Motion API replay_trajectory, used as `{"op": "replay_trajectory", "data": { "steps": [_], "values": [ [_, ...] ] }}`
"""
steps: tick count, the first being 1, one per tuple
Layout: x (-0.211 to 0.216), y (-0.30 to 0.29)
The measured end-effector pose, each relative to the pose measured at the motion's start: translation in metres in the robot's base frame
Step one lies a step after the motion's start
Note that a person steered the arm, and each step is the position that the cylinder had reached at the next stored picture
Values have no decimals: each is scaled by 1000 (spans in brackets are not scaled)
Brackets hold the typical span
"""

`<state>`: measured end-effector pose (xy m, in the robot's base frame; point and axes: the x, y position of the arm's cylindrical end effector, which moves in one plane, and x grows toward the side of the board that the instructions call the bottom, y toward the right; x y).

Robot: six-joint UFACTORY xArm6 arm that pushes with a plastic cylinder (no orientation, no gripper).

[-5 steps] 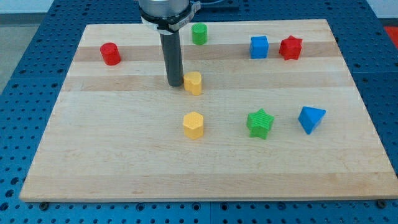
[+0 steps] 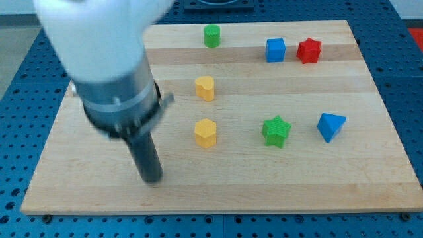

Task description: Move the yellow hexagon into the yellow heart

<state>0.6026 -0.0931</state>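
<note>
The rod's tip [image 2: 153, 178] stands on the near left part of the wooden board [image 2: 370, 165], well apart from every block; there are no fingers on this arm to be open or closed, only the straight rod. The arm's big pale body is blurred and covers the far left corner, so I cannot tell what lies under it. The two yellow blocks are one behind the other near the middle: the nearer one [image 2: 205, 133] looks like the yellow hexagon, and the farther one [image 2: 205, 87] should be the yellow heart, though its shape is hard to read. They do not touch; a strip of bare wood is between them. The tip is to the left of the hexagon and nearer than it, so I think it has to come to the near side of the hexagon before pushing it away. The risk, in my judgement, is a push from the left side, which would send the hexagon right toward the green star [image 2: 276, 131], or an off-centre contact that makes it slide past the heart.
</note>
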Motion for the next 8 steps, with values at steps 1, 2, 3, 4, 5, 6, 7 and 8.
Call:
{"op": "replay_trajectory", "data": {
  "steps": [1, 2, 3, 4, 5, 6, 7, 8],
  "values": [
    [11, 47],
    [-10, 71],
    [-20, 69],
    [-84, 57],
    [-112, 57],
    [-135, 57],
    [-139, 57],
    [-125, 59]
  ]
}}
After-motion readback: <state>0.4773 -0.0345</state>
